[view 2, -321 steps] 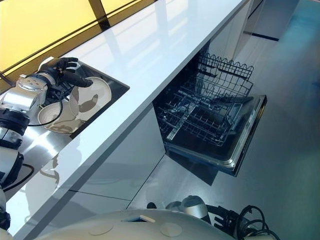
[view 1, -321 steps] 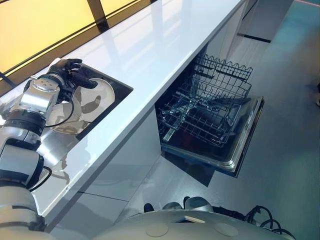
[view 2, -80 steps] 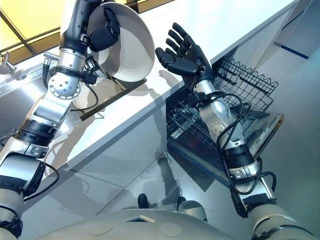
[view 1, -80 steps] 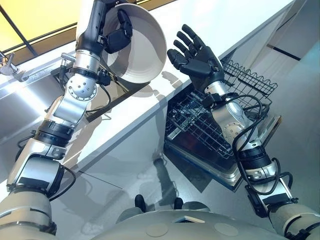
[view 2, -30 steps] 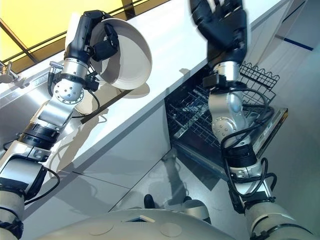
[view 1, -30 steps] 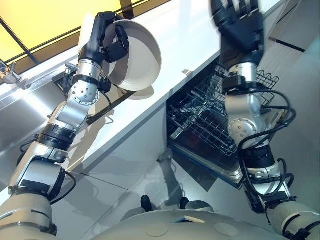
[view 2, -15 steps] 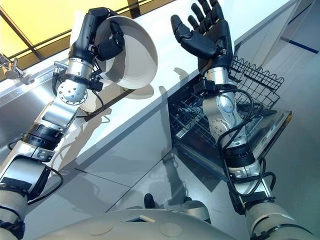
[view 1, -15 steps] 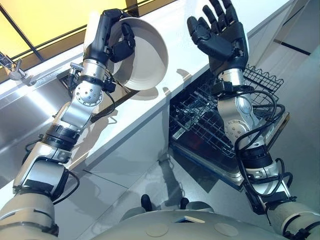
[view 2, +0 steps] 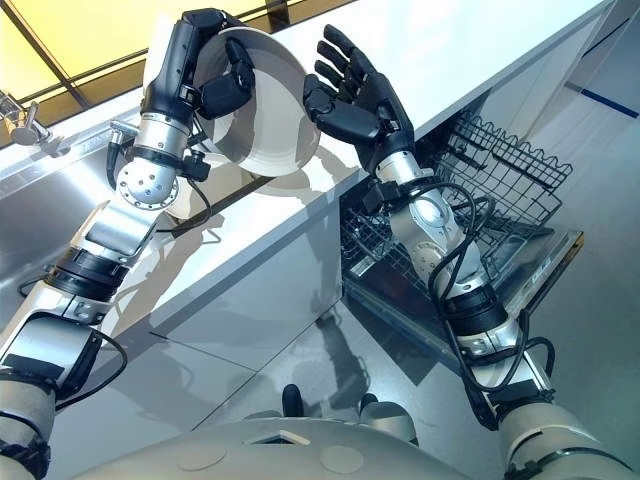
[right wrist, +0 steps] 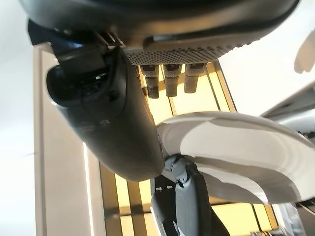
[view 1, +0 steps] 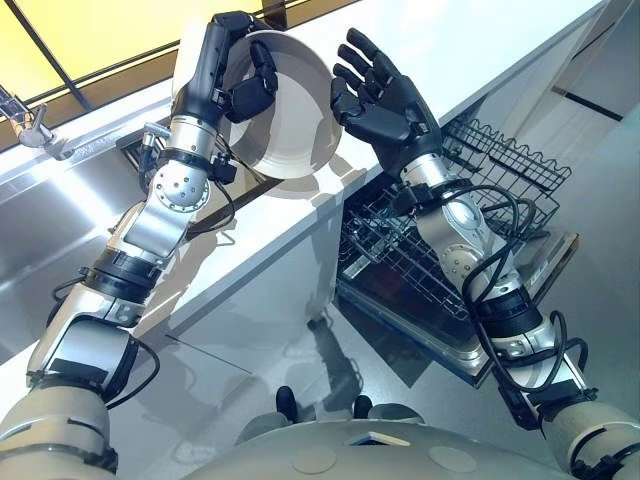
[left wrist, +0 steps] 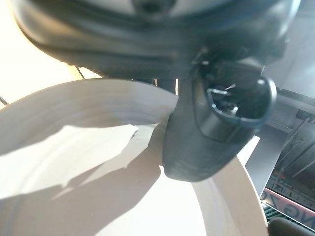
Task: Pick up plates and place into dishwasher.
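My left hand (view 1: pixel 222 62) is raised above the counter's edge, shut on the rim of a white deep plate (view 1: pixel 296 132) that is tilted on edge with its hollow facing me. In the left wrist view the thumb (left wrist: pixel 211 129) lies over the plate's inner rim (left wrist: pixel 93 191). My right hand (view 1: pixel 388 100) is open, its fingers spread, right beside the plate's right rim; I cannot tell whether it touches. The right wrist view shows the plate (right wrist: pixel 236 152) just past the right thumb (right wrist: pixel 110 110). The open dishwasher (view 1: pixel 478 338) stands below the counter at right.
The white counter (view 1: pixel 460 45) runs from lower left to upper right. A steel sink (view 1: pixel 60 215) with a tap (view 1: pixel 30 122) lies at left. The dishwasher's wire racks (view 1: pixel 485 180) are pulled out over its lowered door. Grey floor lies beyond it.
My right hand has swung left, up against the plate's right rim. The left hand still holds the plate at about the same spot.
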You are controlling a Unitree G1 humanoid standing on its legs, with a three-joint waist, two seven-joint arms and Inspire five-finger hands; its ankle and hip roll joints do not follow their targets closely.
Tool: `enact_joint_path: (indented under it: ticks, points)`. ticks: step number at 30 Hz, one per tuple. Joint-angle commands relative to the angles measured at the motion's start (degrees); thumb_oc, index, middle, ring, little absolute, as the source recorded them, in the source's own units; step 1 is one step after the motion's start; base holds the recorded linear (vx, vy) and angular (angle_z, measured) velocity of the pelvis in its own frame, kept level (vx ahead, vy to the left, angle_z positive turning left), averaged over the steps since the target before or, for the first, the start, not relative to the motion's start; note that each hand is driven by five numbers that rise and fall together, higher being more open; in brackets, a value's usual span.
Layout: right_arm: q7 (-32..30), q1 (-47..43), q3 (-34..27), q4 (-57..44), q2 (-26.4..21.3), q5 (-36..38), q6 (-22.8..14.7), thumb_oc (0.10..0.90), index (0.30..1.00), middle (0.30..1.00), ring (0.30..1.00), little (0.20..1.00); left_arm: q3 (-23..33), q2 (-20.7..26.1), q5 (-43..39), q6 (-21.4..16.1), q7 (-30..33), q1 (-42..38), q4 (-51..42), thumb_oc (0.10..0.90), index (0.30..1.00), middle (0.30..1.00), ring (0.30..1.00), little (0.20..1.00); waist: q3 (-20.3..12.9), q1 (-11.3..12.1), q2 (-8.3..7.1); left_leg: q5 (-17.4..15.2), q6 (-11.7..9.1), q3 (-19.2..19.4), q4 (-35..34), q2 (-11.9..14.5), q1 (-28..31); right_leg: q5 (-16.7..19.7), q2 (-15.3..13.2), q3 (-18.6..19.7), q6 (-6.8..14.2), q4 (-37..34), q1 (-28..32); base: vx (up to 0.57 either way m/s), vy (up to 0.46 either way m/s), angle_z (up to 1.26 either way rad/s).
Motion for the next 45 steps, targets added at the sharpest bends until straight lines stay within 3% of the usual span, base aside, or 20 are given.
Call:
enact_joint_path:
  ticks: [1,5,8,11,14,16,20,25,34,39,45]
  points:
    - [2.67,-7.08,2.13,-0.71,1.26,-0.87,-1.91,0.800,0.900,0.900,0.900,0.900,-1.73,1.05,-0.50,-6.28,2.06,-9.92,-2.54,0.100,0.300,0.300,0.300,0.200,-6.01,1.04,-0.20,-6.07,-1.87,1.37,0.67,-0.19,1.12,-4.48,0.45,-0.05,4.33,6.80,-4.73,0.00,0.000,0.00]
    - [2.64,-7.49,3.23,-0.01,1.75,-0.60,0.15,0.800,0.900,0.900,0.900,0.900,-2.42,0.58,-0.71,-6.85,1.92,-10.41,-2.60,0.100,0.300,0.300,0.300,0.200,-5.98,1.14,-0.28,-6.08,-1.89,1.22,0.65,-0.20,1.08,-4.52,0.37,-0.08,4.38,6.79,-4.75,0.00,0.000,0.00]
    - [1.61,-7.95,3.87,0.97,2.07,-1.04,-1.30,0.800,0.900,0.900,0.900,0.900,-2.78,0.55,1.58,-7.06,2.36,-10.77,-3.31,0.100,0.300,0.300,0.300,0.200,-5.89,1.36,-0.33,-6.09,-1.92,1.02,0.57,-0.22,1.14,-4.52,0.38,-0.13,4.36,6.60,-4.58,0.01,0.008,0.05]
    - [-4.06,-8.70,2.73,0.15,1.46,-5.00,-9.03,0.800,0.900,0.900,0.900,0.900,-2.85,1.70,0.50,-6.20,2.58,-10.89,-3.78,0.100,0.300,0.300,0.300,0.200,-5.61,1.61,-0.31,-6.01,-2.04,0.85,0.51,-0.24,1.10,-4.39,0.45,-0.03,4.39,6.43,-4.47,0.00,0.000,0.00]
    - [-15.72,-10.74,-2.10,-4.13,0.66,-13.12,-18.17,0.800,0.900,0.900,0.900,0.900,-1.08,2.91,-0.37,-5.68,2.10,-8.87,-4.35,0.100,0.300,0.300,0.300,0.200,-5.00,1.81,-0.23,-6.08,-2.18,1.03,0.63,-0.07,0.95,-4.27,0.64,0.14,4.43,6.82,-4.81,-0.01,-0.005,0.06]
    - [-19.81,-11.65,-4.23,-5.81,0.75,-15.80,-19.47,0.800,0.900,0.900,0.900,0.900,-0.38,2.94,-0.62,-4.91,2.25,-8.46,-4.35,0.100,0.300,0.300,0.300,0.200,-4.81,1.71,-0.09,-6.24,-2.14,1.08,0.70,-0.11,1.05,-4.33,0.66,0.36,4.43,7.13,-4.97,0.00,0.007,0.08]
    - [-15.18,-10.81,-9.42,-6.79,-3.34,-3.12,-15.00,0.800,0.900,0.900,0.900,0.900,2.99,4.45,-3.71,-2.31,0.61,-9.43,-3.98,0.100,0.300,0.300,0.300,0.200,-5.23,0.58,0.29,-6.69,-1.97,1.27,0.57,-0.31,1.70,-4.68,0.44,0.65,4.59,7.63,-5.03,0.01,0.009,-0.01]
    - [-10.59,-6.24,-12.43,-6.51,-3.27,5.35,-14.44,0.800,0.900,0.900,0.900,0.900,5.21,5.14,-4.04,-2.80,-0.94,-7.56,-4.14,0.100,0.300,0.300,0.300,0.200,-5.89,-0.03,0.31,-6.78,-1.89,1.73,0.49,-0.15,1.97,-4.74,0.33,0.64,4.73,7.56,-4.94,0.01,-0.006,-0.02]
    - [-9.97,-4.58,-13.60,-6.83,-1.27,5.72,-15.05,0.800,0.900,0.900,0.900,0.900,5.94,4.74,-3.13,-4.96,-0.28,-5.97,-2.56,0.100,0.300,0.300,0.300,0.200,-6.29,-0.26,0.58,-6.67,-1.89,2.29,0.43,-0.15,2.00,-4.36,0.47,0.97,4.72,6.81,-4.64,0.00,-0.007,-0.06]
    - [-6.06,-4.86,-11.61,-6.01,-1.08,9.48,-8.70,0.800,0.900,0.900,0.900,0.900,5.12,5.06,-4.14,-6.90,1.32,-7.99,-2.02,0.100,0.300,0.300,0.300,0.200,-6.36,-0.36,0.59,-6.74,-1.90,2.38,0.45,-0.13,2.06,-4.60,0.29,0.67,4.63,7.16,-4.72,-0.01,-0.001,-0.01]
    - [-3.71,-6.27,-6.74,-5.10,-1.18,9.42,-5.54,0.800,0.900,0.900,0.900,0.900,2.39,4.06,-2.67,-5.93,1.90,-10.03,-3.57,0.100,0.300,0.300,0.300,0.200,-6.65,-0.09,0.30,-6.41,-1.98,2.11,0.47,-0.14,1.54,-4.45,0.36,0.43,4.56,6.89,-4.92,0.00,0.000,0.00]
